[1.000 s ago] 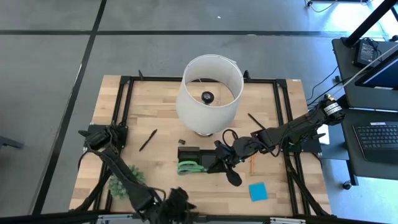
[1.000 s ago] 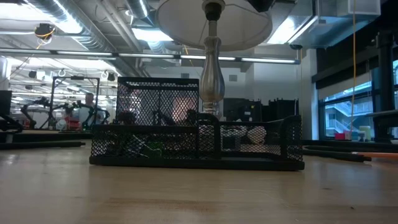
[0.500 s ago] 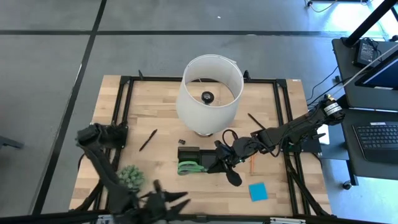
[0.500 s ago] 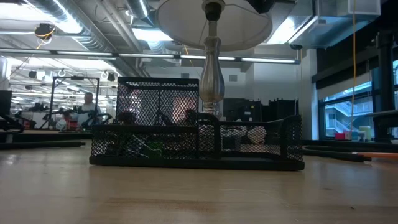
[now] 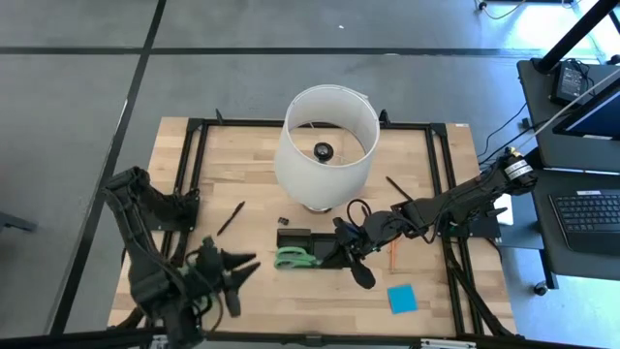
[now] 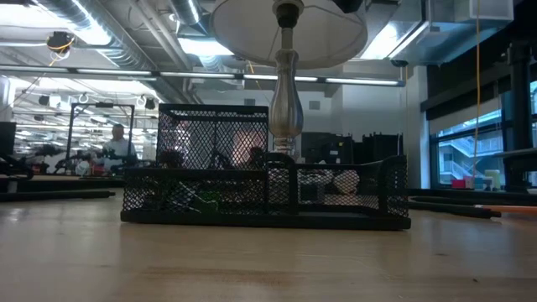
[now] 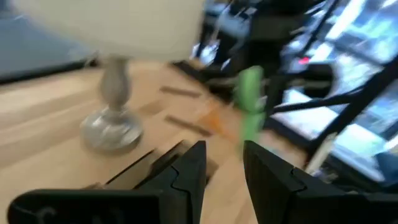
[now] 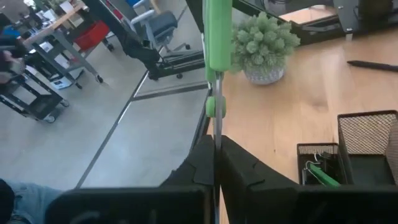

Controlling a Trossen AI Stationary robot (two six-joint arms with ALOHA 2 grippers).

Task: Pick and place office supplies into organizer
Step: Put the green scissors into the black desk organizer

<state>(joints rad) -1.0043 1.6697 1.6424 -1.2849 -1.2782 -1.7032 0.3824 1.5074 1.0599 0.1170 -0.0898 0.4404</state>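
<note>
**While the scissors hang at the tray, most supplies still lie loose**

Since the right gripper point(image 8: 214, 163) is clamped tight on the blades of the green-handled scissors point(image 5: 294, 258), that item is in hand but not yet released. From above, its handles sit over the near side of the organizer point(image 5: 308, 239), just in front of the lamp base; I cannot tell whether they touch the mesh. Something small and green point(image 8: 320, 175) already lies in one compartment, so I judge the job barely begun.

Left on the table are a thin dark pen point(image 5: 230, 218) left of the organizer, a second pen point(image 5: 397, 184) to its right, the orange pencil point(image 5: 393, 257) beside the right arm, the blue sticky-note pad point(image 5: 402, 299) near the front edge, and a tiny dark clip point(image 5: 283, 222).

The left gripper point(image 7: 224, 163) hovers at the front left, fingers partly apart and holding nothing. The big white lampshade point(image 5: 326, 143) stands beyond the organizer's far side, and the spiky plant ball point(image 8: 264, 38) crowds the left arm's corner
</note>
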